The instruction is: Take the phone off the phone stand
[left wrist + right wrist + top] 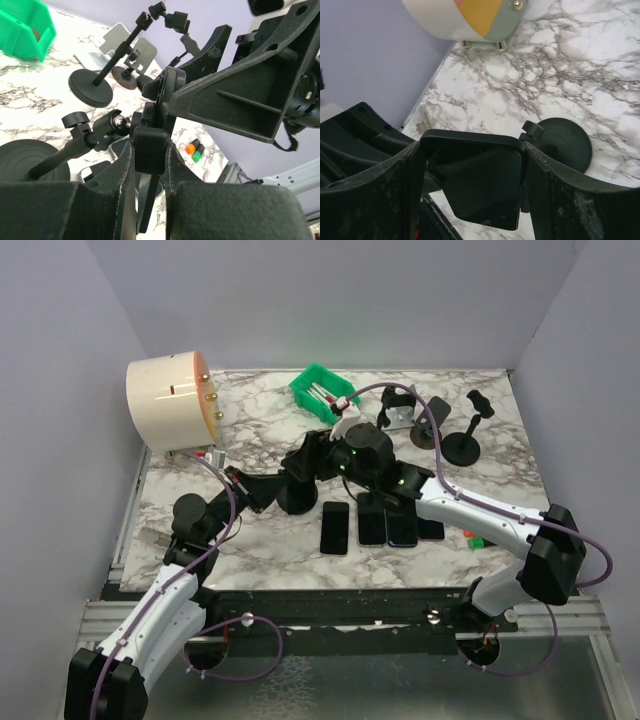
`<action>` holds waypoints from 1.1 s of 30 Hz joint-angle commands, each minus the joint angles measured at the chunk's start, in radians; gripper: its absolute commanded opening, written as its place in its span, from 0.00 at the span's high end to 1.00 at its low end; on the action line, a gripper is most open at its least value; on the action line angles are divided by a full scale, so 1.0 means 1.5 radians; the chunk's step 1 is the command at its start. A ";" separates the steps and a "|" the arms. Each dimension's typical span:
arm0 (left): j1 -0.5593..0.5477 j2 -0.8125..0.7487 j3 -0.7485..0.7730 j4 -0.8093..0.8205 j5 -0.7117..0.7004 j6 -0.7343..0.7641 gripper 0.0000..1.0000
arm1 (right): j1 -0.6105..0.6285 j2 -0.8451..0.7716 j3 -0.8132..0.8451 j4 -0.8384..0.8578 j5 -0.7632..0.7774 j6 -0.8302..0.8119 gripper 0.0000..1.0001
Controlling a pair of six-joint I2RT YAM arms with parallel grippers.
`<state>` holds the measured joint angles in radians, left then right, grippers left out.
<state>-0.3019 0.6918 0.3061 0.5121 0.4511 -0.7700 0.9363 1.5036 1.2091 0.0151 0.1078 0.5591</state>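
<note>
The phone (475,187) sits on the phone stand (298,502) near the middle of the table (250,552), its dark face tilted. The right pincer (472,167) reaches in from the right and is closed on the phone, one finger against each side edge. The left pincer (150,150) comes from the near left and is clamped narrow on the stand's black holder, just beside the ball joint. A row of loose phones (372,524) lies flat just near of the stand, a green bin (322,390) at the far edge
</note>
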 commanded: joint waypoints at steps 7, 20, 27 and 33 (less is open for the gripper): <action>0.022 0.011 -0.070 0.140 -0.005 -0.142 1.00 | -0.055 -0.047 -0.126 0.144 -0.177 0.114 1.00; 0.023 0.015 -0.065 0.138 0.005 -0.122 1.00 | -0.049 -0.087 -0.075 -0.002 -0.061 -0.017 0.30; 0.023 0.017 -0.057 0.131 0.007 -0.115 1.00 | -0.008 -0.023 0.076 -0.184 0.008 -0.147 0.00; 0.023 0.009 -0.057 0.124 0.009 -0.107 1.00 | 0.031 0.071 0.199 -0.265 0.053 -0.206 0.00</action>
<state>-0.2665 0.7174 0.2070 0.6998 0.4332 -0.9272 0.9573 1.5208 1.4128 -0.2497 0.1219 0.3218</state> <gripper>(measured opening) 0.171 0.998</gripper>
